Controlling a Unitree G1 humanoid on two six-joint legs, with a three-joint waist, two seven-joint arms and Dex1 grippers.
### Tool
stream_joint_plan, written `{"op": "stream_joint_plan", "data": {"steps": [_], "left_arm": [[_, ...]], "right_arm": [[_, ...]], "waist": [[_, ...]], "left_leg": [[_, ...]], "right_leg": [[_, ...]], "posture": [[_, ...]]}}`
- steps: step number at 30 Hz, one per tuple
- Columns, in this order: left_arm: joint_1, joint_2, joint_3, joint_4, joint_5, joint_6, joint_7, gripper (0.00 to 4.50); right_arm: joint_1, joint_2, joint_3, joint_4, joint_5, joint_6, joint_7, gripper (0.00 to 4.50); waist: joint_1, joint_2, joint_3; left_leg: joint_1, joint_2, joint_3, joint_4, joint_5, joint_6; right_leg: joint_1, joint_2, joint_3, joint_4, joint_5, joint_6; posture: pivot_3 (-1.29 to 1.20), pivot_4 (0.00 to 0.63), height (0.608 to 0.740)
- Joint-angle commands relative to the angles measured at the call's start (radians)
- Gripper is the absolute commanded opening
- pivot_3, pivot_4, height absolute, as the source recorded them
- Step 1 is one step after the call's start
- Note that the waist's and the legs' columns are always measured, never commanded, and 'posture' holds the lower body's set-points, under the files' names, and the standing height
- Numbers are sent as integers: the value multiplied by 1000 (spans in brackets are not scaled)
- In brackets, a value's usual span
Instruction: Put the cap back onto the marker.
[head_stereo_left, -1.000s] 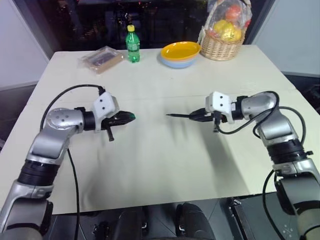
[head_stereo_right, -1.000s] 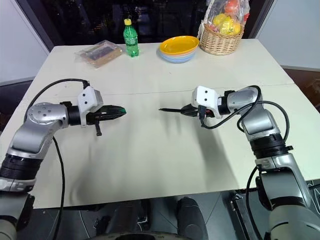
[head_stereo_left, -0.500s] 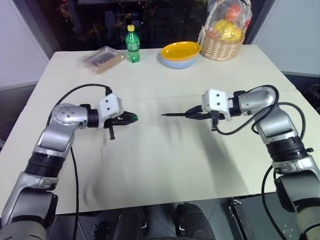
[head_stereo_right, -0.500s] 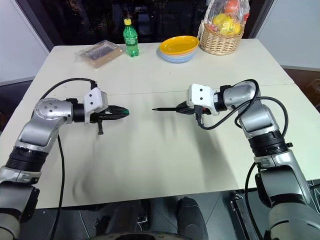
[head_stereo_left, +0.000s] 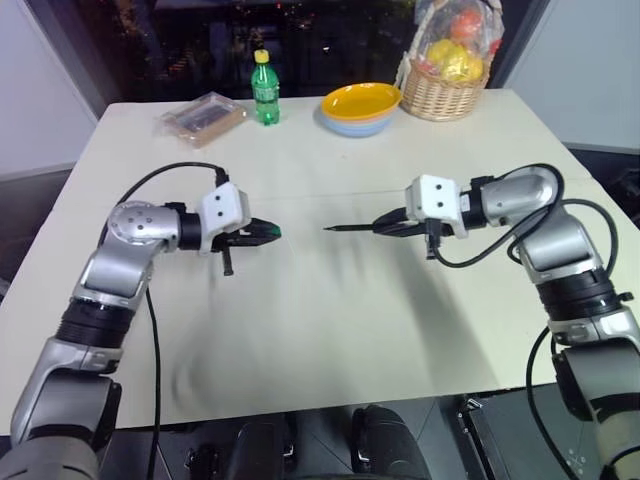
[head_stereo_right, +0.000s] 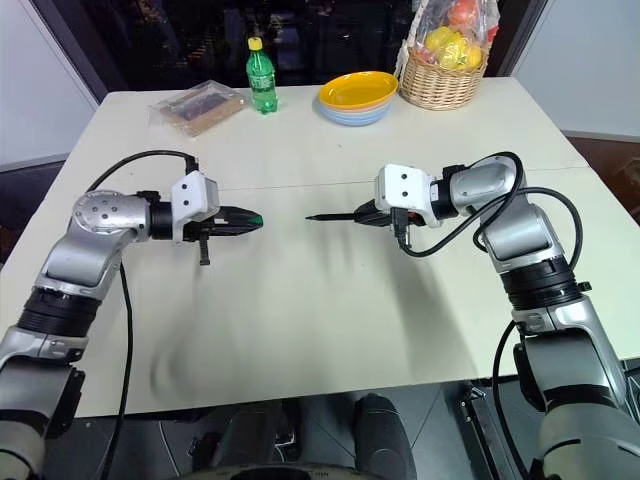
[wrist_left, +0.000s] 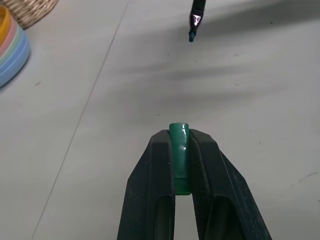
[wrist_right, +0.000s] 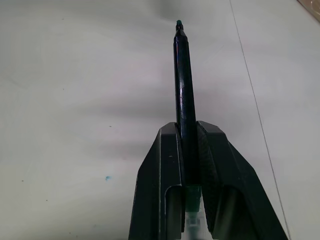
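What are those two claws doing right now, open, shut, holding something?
Left gripper: shut on the cap, held above the table.
Right gripper: shut on the marker, its tip pointing toward the cap.

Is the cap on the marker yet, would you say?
Off. The cap sits in the left gripper, apart from the marker.

My left gripper (wrist_left: 181, 150): black fingers, bright green cap (wrist_left: 179, 150) between. My right gripper (wrist_right: 187, 145): black fingers, black marker (wrist_right: 183, 85), small green tip. Table (head_stereo_left: 330, 330) plain off-white. Bottle (head_stereo_left: 264, 88) green, yellow lid. Bowl (head_stereo_left: 361, 103) yellow over pale blue. Basket (head_stereo_left: 440, 98) tan wicker, yellow and orange fruit.
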Motion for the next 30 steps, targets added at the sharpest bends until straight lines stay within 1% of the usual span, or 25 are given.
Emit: {"op": "stream_joint_plan", "data": {"steps": [1, 10, 30], "left_arm": [[-43, -11, 5, -2, 0, -28, -14, 0], [-69, -43, -1, 1, -1, -23, -32, 0], [-87, -66, -12, 16, 14, -28, -45, 0]], "right_arm": [[-33, -4, -12, -43, 10, -1, -1, 20], [-50, 12, -4, -51, 13, 13, -7, 20], [-71, 58, 14, -65, 11, 32, -11, 20]], "waist": [[0, 0, 0], [-1, 0, 0], [-1, 0, 0]], "left_leg": [[0, 0, 0, 0, 0, 0], [0, 0, 0, 0, 0, 0], [0, 0, 0, 0, 0, 0]], "right_leg": [[0, 0, 0, 0, 0, 0], [0, 0, 0, 0, 0, 0], [0, 0, 0, 0, 0, 0]], "posture": [[0, 150, 740], [0, 150, 740], [0, 150, 740]]}}
